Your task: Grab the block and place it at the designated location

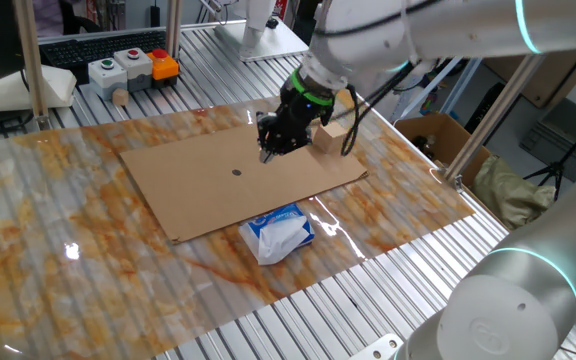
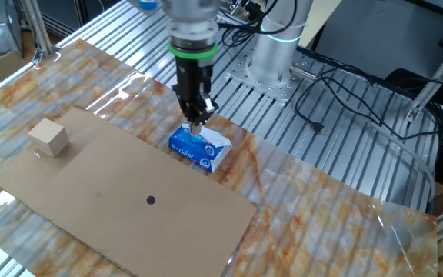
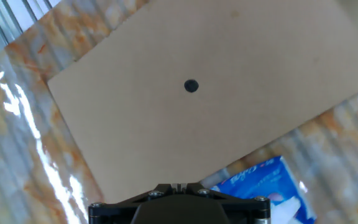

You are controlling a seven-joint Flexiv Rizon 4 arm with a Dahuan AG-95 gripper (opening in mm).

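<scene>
**Reach for the cube not yet made**

Started from the black two-finger gripper [image 2: 196, 123]: hung raised above the table, clear of every surface, with nothing clamped in it. Had its fingers closed together; tapered to a narrow tip in the other fixed view, and showed only the hand's dark body in the hand view.

Below and just beside that, noted a blue-and-white soft tissue packet [image 2: 198, 148], lying on the orange-veined marble-patterned tabletop [image 1: 68, 230] at the edge of the large flat brown cardboard sheet [image 2: 91, 192]. Not part of the job; best left alone.

Further out on the sheet, found the small black round dot [image 3: 191, 86], bare and uncovered, near the middle of the cardboard and almost centred in the hand view.

Further again, found the small light tan wooden cube [image 2: 49, 137], upright near one corner of the sheet, well apart from the dot and untouched.

At the far rim of the table, made out a grey button box [image 1: 133, 67].

Judged the step in hand as the approach, with grasping and placing both undone. Called next for travelling across to the cube, opening the fingers and squaring them to two opposite faces, descending around it, then closing before carrying it back to the dot
</scene>
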